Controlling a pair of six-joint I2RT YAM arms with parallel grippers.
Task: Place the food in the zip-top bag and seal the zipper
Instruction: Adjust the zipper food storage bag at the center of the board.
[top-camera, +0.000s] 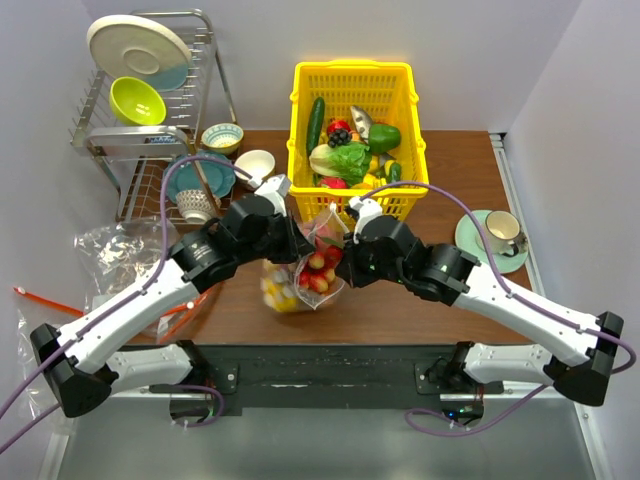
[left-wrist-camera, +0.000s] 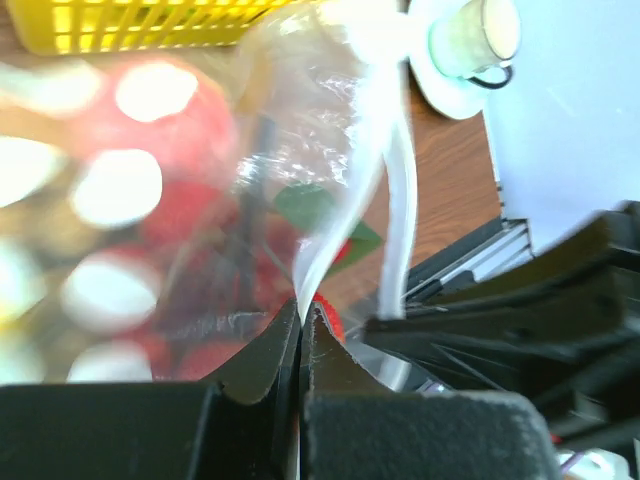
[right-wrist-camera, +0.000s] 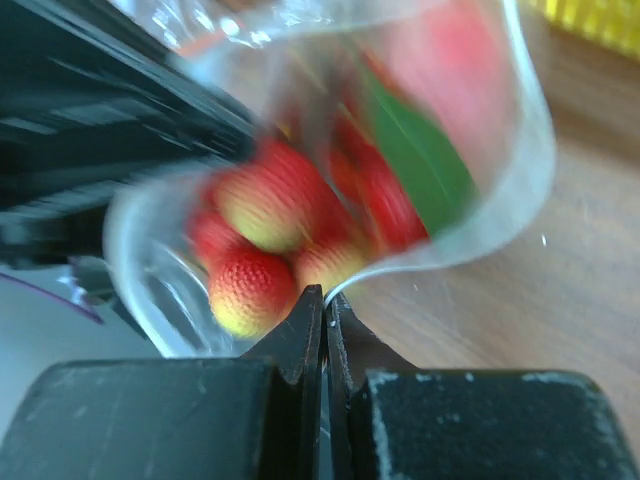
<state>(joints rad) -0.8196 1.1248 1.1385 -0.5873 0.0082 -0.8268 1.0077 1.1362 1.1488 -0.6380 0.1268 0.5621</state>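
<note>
- The zip-top bag hung between the two arms over the middle of the table, just in front of the yellow basket. Whether its bottom touched the wood could not be told.
- The food, red-and-yellow toy fruit with a green leaf, sat inside the bag. No piece was seen loose on the wood beside it.
- The left gripper had its fingers pressed together on the clear plastic at the bag's left side. The whitish zipper ran up and away from the pinch.
- The right gripper was likewise clamped, pinching the bag's rim at its right side.
- Key relation: the bag's mouth lay lengthwise from back to front between the grippers, each holding one lip, and neither arm was clearly nearer.
- In the right wrist view the rim curved as an open loop, so the mouth was judged unsealed.
- Judgement: closing would require bringing the two held lips together, then pressing along the zipper.
- Risk: slack plastic could let the lips misalign.
</note>
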